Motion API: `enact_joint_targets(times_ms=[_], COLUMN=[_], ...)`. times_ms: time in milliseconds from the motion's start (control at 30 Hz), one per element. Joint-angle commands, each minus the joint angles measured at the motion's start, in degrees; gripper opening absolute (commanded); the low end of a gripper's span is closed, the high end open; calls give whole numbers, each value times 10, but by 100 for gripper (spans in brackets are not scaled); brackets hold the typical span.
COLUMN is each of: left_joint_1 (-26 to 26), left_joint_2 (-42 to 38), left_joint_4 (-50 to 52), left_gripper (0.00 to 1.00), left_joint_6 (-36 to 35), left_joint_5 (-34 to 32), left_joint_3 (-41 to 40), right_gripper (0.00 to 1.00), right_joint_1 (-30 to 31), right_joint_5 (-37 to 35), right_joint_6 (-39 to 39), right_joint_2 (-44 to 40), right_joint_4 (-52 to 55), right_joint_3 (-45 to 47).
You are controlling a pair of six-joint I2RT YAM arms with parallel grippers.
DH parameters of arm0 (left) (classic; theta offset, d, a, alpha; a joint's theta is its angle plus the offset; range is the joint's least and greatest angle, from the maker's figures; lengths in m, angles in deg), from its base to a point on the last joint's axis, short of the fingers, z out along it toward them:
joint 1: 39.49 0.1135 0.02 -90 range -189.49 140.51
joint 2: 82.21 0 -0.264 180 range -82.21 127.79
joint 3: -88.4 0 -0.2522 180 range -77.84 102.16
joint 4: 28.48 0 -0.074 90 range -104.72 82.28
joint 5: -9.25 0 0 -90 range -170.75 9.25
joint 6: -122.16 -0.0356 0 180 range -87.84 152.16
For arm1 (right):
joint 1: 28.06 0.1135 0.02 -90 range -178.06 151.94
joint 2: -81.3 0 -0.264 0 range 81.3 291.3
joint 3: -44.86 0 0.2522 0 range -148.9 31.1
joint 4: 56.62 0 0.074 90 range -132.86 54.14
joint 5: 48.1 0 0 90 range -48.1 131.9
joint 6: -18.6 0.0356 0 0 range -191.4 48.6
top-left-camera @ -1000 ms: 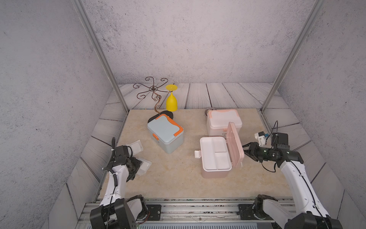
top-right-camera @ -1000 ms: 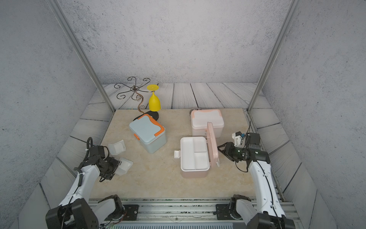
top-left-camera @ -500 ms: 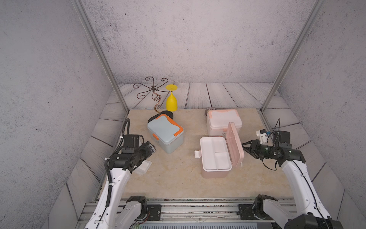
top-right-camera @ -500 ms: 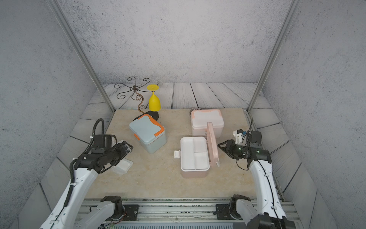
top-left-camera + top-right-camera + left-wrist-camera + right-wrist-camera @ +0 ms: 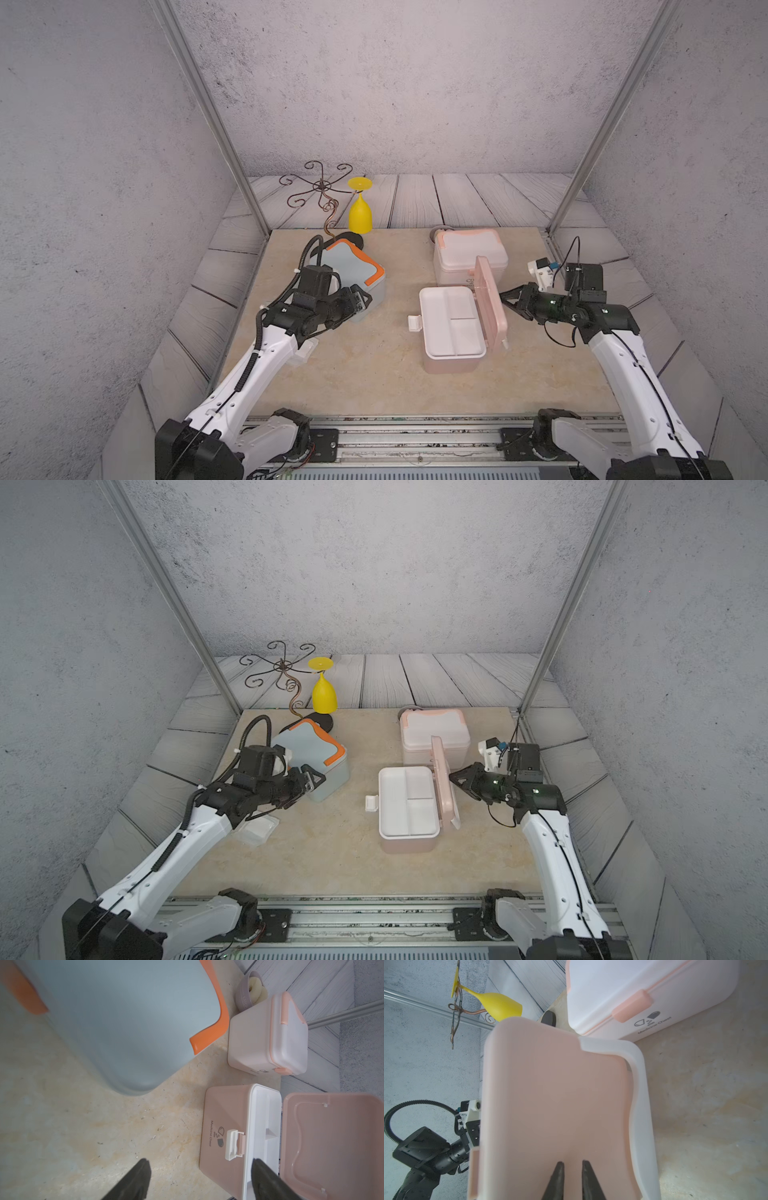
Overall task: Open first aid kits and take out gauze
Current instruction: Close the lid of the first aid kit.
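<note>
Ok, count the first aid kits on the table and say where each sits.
3: grey-blue kit by the left gripper, pink kit open centre, white kit closed behind it.

We see a small booth with rough grey plaster walls (image 5: 395, 83) on three sides. Two slanted metal posts (image 5: 208, 120) rise from the far corners of a beige, marbled worktop (image 5: 365, 374). Pale grey wooden floor planks (image 5: 449, 199) surround it. A metal rail (image 5: 415, 440) spans the near edge. Lighting is even and soft.
</note>
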Motion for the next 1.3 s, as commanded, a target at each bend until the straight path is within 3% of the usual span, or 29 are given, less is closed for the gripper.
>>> enact_joint_targets(times_ms=[0,567,700,800,867,967,1033,1133,1267], left_joint_1=[-8,-13,-90,-167,-196,-218,-225,-223,-213], left_joint_2=[2,24,110,207,237,265,275,271,255], left_joint_4=[-48,-115,-111,-59,-62,-87,-97,-63,-10], left_gripper=[80,80,79,70,67,67,67,67,75], left_joint_6=[7,22,17,-1,2,22,28,10,-20], left_joint_5=[29,77,77,104,103,115,120,98,62], left_joint_3=[-16,-45,19,137,175,202,214,226,227], right_gripper=[16,15,12,8,8,10,17,20,36], right_joint_1=[35,122,116,93,93,92,92,93,93], right_joint_5=[-23,-76,-116,-69,-60,-64,-52,-65,-113], right_joint_6=[6,11,-24,-4,15,12,4,-24,-65], right_joint_2=[15,74,121,141,121,103,96,85,76], right_joint_4=[-7,-21,28,-31,-64,-49,-38,15,75], right_joint_3=[-18,-34,-17,57,84,71,53,10,-23])
